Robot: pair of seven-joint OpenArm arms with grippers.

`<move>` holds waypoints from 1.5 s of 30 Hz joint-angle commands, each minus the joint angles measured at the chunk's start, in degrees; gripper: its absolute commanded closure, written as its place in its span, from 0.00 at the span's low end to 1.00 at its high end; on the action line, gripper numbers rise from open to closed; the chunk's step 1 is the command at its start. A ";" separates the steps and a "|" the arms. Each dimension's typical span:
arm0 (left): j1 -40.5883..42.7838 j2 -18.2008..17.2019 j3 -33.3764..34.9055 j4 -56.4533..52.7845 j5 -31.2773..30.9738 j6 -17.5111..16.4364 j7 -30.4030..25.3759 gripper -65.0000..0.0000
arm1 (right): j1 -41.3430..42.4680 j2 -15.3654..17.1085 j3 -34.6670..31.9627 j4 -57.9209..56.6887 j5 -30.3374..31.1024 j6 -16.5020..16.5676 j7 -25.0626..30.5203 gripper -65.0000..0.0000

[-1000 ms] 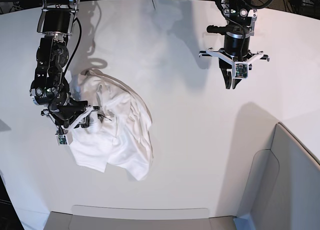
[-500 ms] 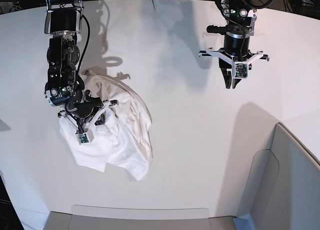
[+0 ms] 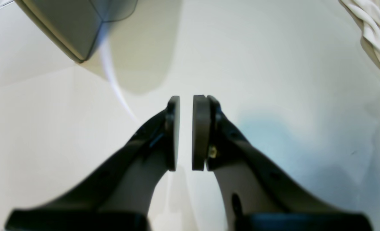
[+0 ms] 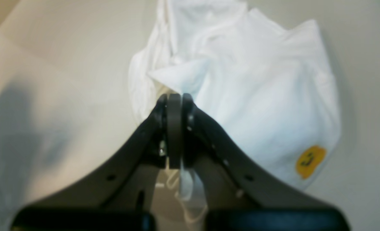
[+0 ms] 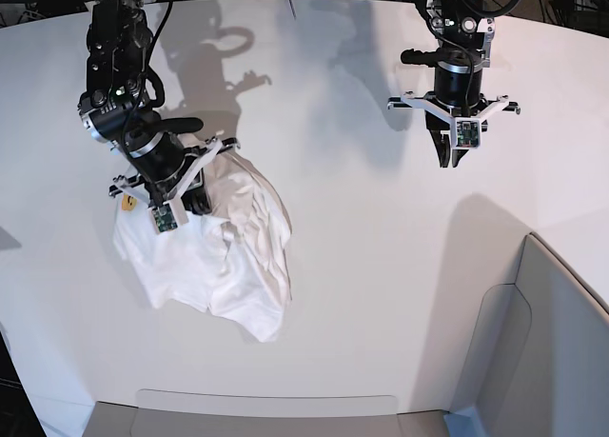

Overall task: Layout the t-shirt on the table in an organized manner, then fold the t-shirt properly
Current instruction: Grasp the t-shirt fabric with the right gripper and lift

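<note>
The desk (image 5: 381,294) is broad and bare around the t-shirt (image 5: 233,256), which lies crumpled on the right arm's side, layers bunched and overlapping. The grey panel (image 5: 533,361) sits at the far corner, well apart. Right gripper (image 4: 175,99) – fingers pinched tight on a fold of the t-shirt's cloth near the heap's top. Risk: the pinch may take several layers, so lifting would drag the bundle rather than open it, or a thin fold could slip free. Left gripper (image 3: 186,128) hangs over bare desk, fingers narrow and empty – too far to pin the cloth.
</note>
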State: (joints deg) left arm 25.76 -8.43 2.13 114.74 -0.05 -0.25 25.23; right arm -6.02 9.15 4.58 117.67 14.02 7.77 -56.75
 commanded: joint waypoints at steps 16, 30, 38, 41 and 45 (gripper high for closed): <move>0.40 -0.23 0.02 0.91 0.36 0.30 -1.63 0.87 | -11.25 5.58 0.39 0.62 0.44 0.19 0.71 1.00; -0.40 -0.23 0.37 0.91 0.27 0.30 4.79 0.87 | -2.90 4.79 0.04 0.62 0.62 0.19 0.80 0.87; -1.27 -0.23 0.02 0.91 0.36 0.30 5.32 0.87 | -0.18 3.73 -0.05 0.62 8.35 0.19 3.26 0.87; -1.36 -0.23 0.02 0.47 0.36 0.30 5.32 0.87 | -1.58 3.73 0.12 0.62 14.24 0.19 3.26 0.87; -1.36 -0.23 -0.07 -0.76 0.45 0.30 5.32 0.87 | -2.20 1.89 0.39 0.62 17.14 0.19 3.43 0.87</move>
State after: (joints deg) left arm 24.45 -8.43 2.35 113.06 -0.05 -0.23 31.70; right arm -9.08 10.83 4.75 117.27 30.00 7.75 -55.13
